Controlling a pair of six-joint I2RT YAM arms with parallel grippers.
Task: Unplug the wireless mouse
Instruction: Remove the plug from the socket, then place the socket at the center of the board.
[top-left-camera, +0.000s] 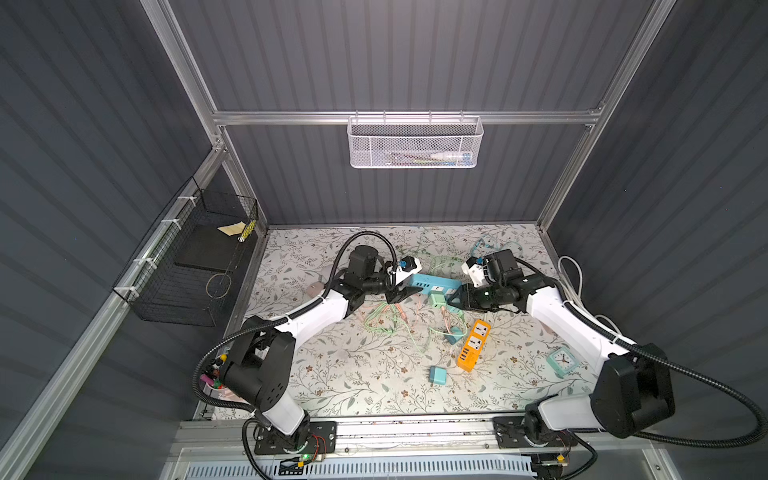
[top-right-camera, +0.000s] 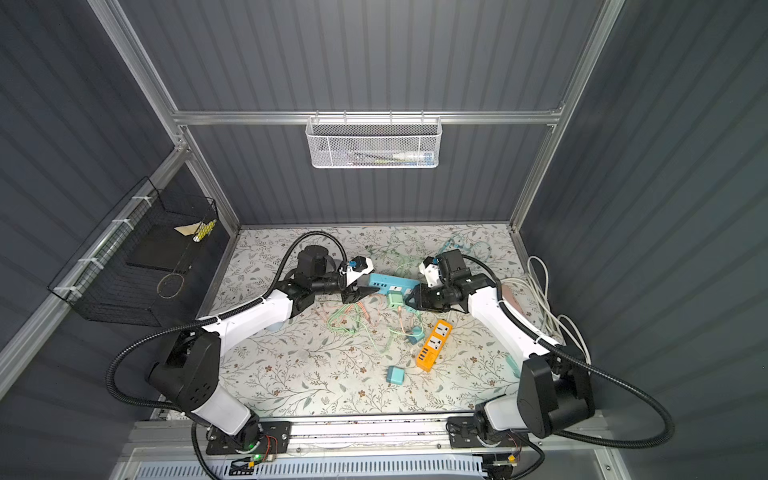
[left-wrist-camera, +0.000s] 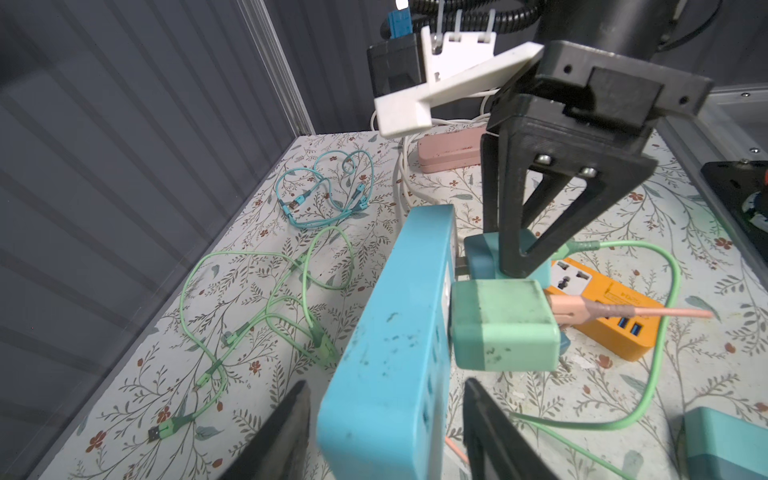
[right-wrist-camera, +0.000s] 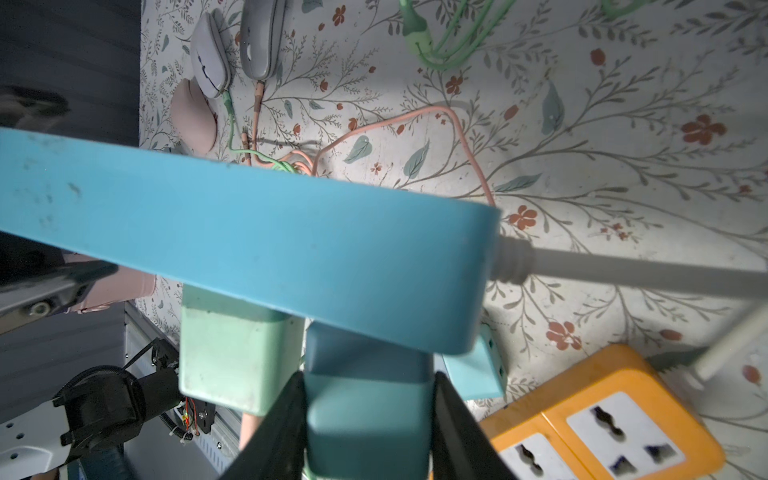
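Teal charger (left-wrist-camera: 478, 257): clenched between right gripper (right-wrist-camera: 368, 395) fingers (right-wrist-camera: 270, 436), prongs showing at blue power strip (left-wrist-camera: 386, 332).
Left gripper (left-wrist-camera: 386, 395): fingers (left-wrist-camera: 282, 436) straddle strip's end; clamped or loose, cannot tell.
Mice: lavender mouse (right-wrist-camera: 210, 58) on green cable (right-wrist-camera: 229, 114), grey mouse (right-wrist-camera: 262, 37) on pink cable (right-wrist-camera: 258, 99), upper left, right wrist view.

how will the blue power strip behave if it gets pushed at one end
The blue plastic power strip looks rigid, so it should probably move as one bar, not flex. Its thick white cord and the mint-green charger block plugged in would likely drag and tug back. With the right hand clamping the dark teal plug adapter, it may pivot there.
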